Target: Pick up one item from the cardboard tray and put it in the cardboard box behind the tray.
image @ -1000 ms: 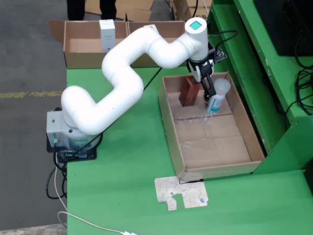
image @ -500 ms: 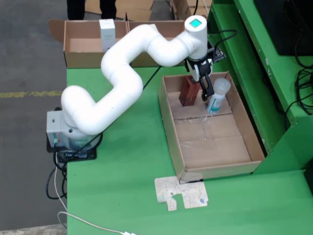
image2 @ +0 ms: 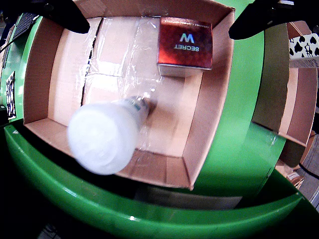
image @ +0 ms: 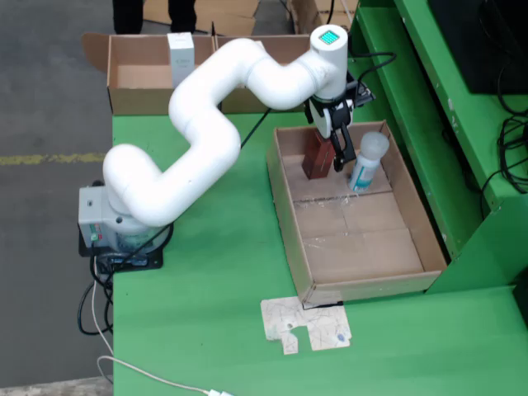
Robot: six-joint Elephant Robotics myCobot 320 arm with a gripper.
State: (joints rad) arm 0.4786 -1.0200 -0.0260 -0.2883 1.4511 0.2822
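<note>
A cardboard tray (image: 363, 247) lies on the green table. At its far end stand a red-brown box (image: 317, 157) and an upright white bottle with a frosted cap (image: 366, 162). My gripper (image: 339, 153) hangs over the gap between them, close to the box, its black fingers apart. The wrist view looks down into the tray (image2: 209, 99): the red box (image2: 185, 42), printed "SECRET W", sits at top centre and the blurred bottle cap (image2: 103, 135) at lower left. The gripper (image2: 158, 29) is open, with its fingertips (image2: 70, 17) in the upper corners, holding nothing.
Behind the tray an open cardboard box (image: 140, 78) holds a white carton (image: 181, 58); its wall (image2: 294, 109) shows in the wrist view. A raised green frame (image: 429, 99) borders the tray's right side. A loose cardboard scrap (image: 307, 325) lies in front.
In the overhead view the gripper has shifted left, away from the bottle and toward the red box. The box and bottle have not moved.
</note>
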